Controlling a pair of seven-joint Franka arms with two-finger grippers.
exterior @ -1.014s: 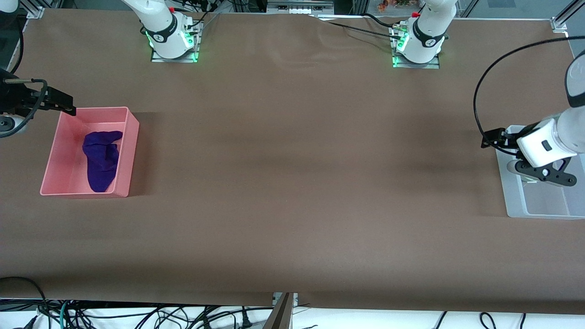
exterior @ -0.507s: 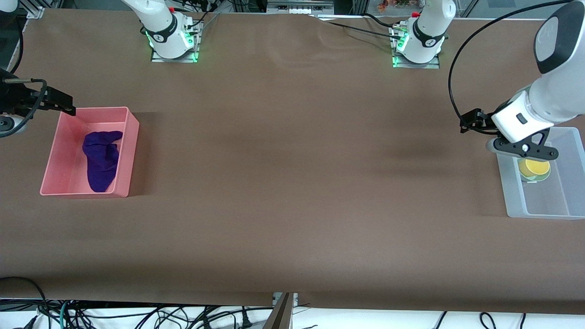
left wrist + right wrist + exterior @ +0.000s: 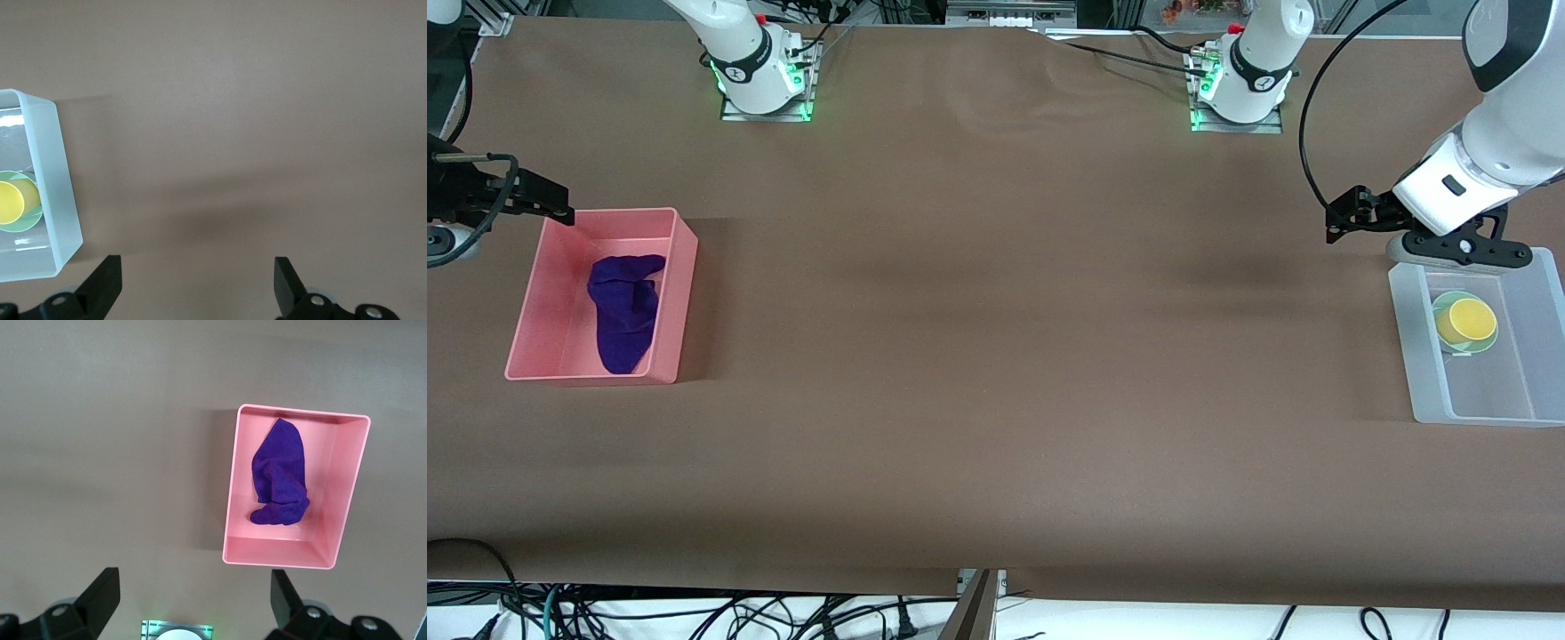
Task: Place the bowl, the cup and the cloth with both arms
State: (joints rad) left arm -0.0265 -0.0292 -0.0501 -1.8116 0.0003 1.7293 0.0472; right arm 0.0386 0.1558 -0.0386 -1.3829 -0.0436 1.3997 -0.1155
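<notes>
The yellow cup [image 3: 1469, 320] stands inside the pale green bowl [image 3: 1446, 302], and both sit in a clear plastic bin [image 3: 1408, 356] at the left arm's end of the table. My left gripper [image 3: 1458, 252] is open and empty, up over that bin's edge nearest the robots' bases. In the left wrist view the left gripper [image 3: 197, 283] is over bare table beside the bin [image 3: 61, 193], with the cup [image 3: 12, 203] and bowl [image 3: 28, 223] at the edge. The purple cloth [image 3: 624, 311] lies in a pink bin [image 3: 687, 293]. My right gripper [image 3: 547, 200] is open and empty beside that bin; its wrist view [image 3: 193, 600] shows the cloth [image 3: 280, 477].
The brown table [image 3: 996, 356] runs between the two bins. The arm bases [image 3: 760, 76] stand along the edge farthest from the front camera. The pink bin [image 3: 230, 493] has high walls. A black cable [image 3: 1316, 116] loops off the left arm.
My left gripper has risen a little higher above the clear bin and moved toward the robots' bases, uncovering the cup in the bowl. The right arm has not moved.
</notes>
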